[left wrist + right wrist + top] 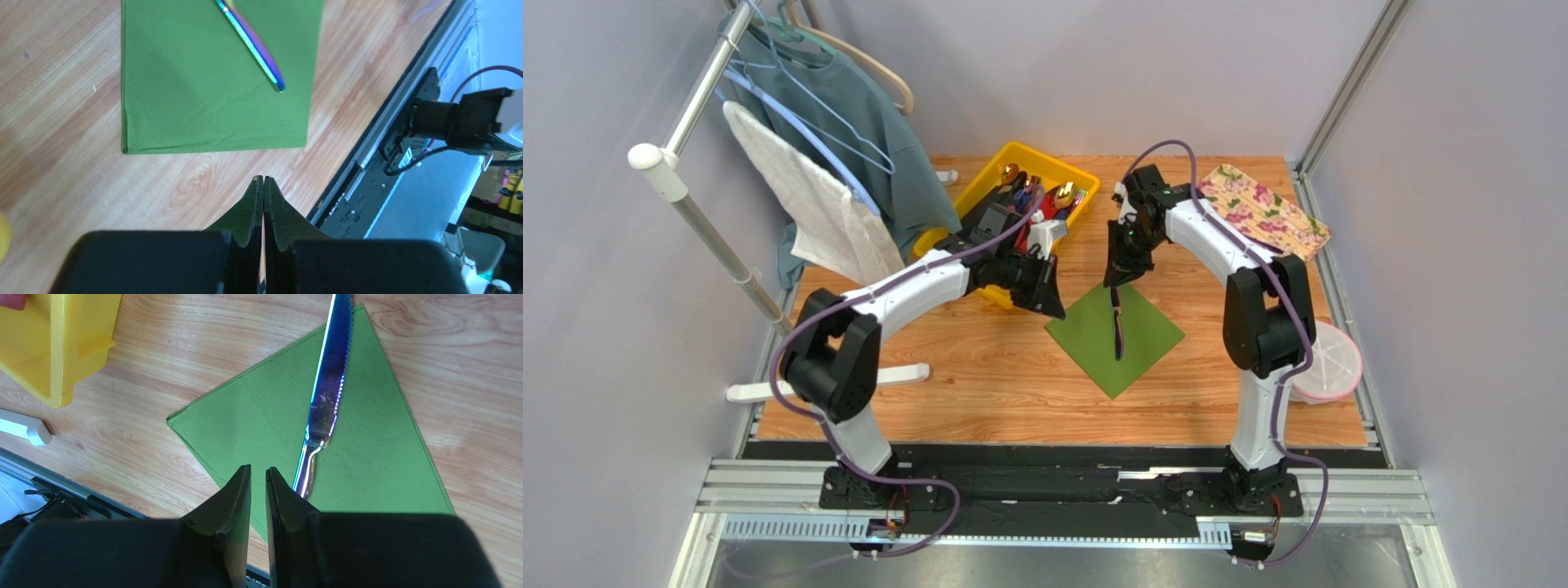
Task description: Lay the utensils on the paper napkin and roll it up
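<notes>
From my right wrist, the knife loses its blade tip past the top edge. Its handle end slips behind a finger of my right gripper, whose body also hides one corner of the green napkin. My left wrist's view cuts off both knife and napkin at its top edge. From above, my left arm covers part of the yellow bin. The utensils inside are too small to tell apart.

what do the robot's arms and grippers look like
The left arm and right arm have white links with black joints, and a purple cable loops along each. The left gripper and right gripper are matte black, each with two tapering wedge-shaped fingers.
</notes>
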Controlling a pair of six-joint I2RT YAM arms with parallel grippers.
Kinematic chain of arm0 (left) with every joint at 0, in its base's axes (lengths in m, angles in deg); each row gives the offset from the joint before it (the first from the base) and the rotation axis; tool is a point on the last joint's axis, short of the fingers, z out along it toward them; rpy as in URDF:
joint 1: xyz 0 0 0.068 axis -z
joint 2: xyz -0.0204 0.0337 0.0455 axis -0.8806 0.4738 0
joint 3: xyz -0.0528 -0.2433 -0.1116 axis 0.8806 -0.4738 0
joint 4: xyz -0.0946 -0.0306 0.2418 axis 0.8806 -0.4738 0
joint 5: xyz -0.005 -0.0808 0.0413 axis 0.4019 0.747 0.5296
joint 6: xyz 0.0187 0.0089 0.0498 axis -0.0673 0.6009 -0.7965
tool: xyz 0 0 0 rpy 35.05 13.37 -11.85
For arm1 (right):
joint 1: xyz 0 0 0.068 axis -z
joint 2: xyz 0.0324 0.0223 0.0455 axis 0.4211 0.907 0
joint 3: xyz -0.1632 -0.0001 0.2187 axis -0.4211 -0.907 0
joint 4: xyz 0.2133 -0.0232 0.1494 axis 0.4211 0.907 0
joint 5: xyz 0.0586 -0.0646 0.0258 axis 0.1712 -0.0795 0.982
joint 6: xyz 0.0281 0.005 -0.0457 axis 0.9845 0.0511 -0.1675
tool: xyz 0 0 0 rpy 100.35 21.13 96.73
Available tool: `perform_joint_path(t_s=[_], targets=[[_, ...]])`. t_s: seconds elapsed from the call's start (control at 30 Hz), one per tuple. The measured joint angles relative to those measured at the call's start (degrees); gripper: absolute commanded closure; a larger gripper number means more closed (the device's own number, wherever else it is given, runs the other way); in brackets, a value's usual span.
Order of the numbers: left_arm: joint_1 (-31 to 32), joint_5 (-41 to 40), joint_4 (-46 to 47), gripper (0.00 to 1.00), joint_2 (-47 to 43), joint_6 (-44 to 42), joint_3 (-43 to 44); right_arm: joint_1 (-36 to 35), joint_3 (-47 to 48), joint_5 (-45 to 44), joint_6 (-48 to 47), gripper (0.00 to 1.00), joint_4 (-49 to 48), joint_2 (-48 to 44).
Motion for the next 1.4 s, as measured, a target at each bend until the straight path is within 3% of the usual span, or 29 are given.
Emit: perform_joint_path(t_s=[0.13,0.43,0.93,1.4], targets=[[0.02,0.42,0.74,1.0,6.75,2.16,1.38,-0.96,0.0,-0.39,0.76,0.92,-1.66,2.34],[0.55,-1.81,3.78,1.0,13.0,5.62,5.9,-1.66,0.0,-3.08,2.29,0.92,-3.5,7.1],[4.07,-11.76,2.62,1.0,21.81,6.01,9.42,-3.04,0.0,-7.13,2.91,0.93,-4.04,7.5],[4.07,-13.81,2.23,1.0,22.71,7.8,9.42,-3.08,0.0,-10.67,2.89,0.92,-3.93,8.87]])
